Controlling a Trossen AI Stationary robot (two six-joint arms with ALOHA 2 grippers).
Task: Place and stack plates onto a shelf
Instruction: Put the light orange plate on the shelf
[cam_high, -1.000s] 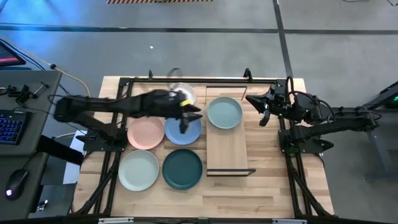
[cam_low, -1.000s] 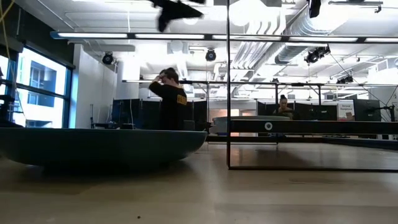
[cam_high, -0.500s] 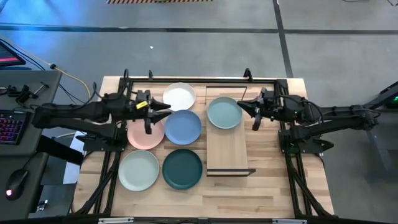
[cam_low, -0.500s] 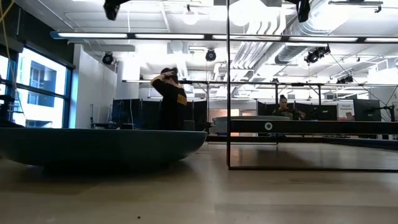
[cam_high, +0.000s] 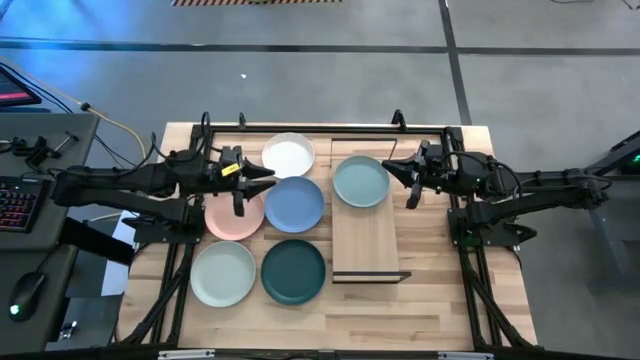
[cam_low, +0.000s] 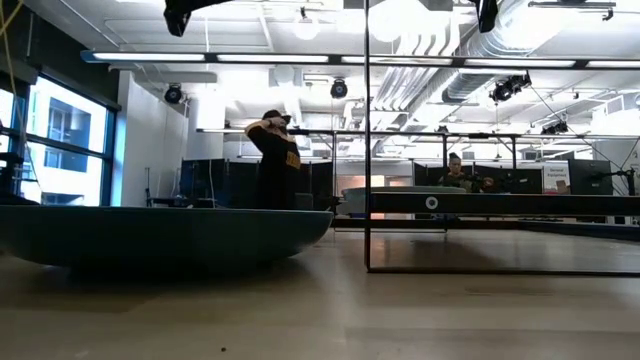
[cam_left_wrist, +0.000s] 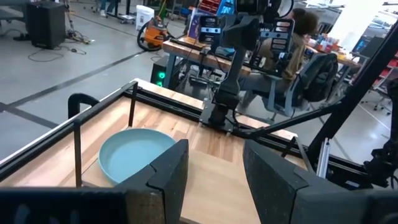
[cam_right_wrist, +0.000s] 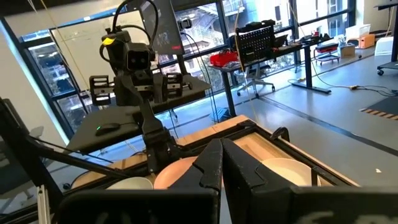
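Plates (cam_high: 293, 206) lie untouched; left gripper (cam_high: 262, 177) parted (right gripper (cam_high: 392, 171) closed).

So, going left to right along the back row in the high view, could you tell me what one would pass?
Left gripper → white plate → pale green plate on the shelf → right gripper.

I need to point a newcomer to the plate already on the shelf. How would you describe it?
Find the long light-wood shelf right of the plate cluster. The pale green plate sits at its far end, the only plate on the shelf; the other five lie on the tabletop.
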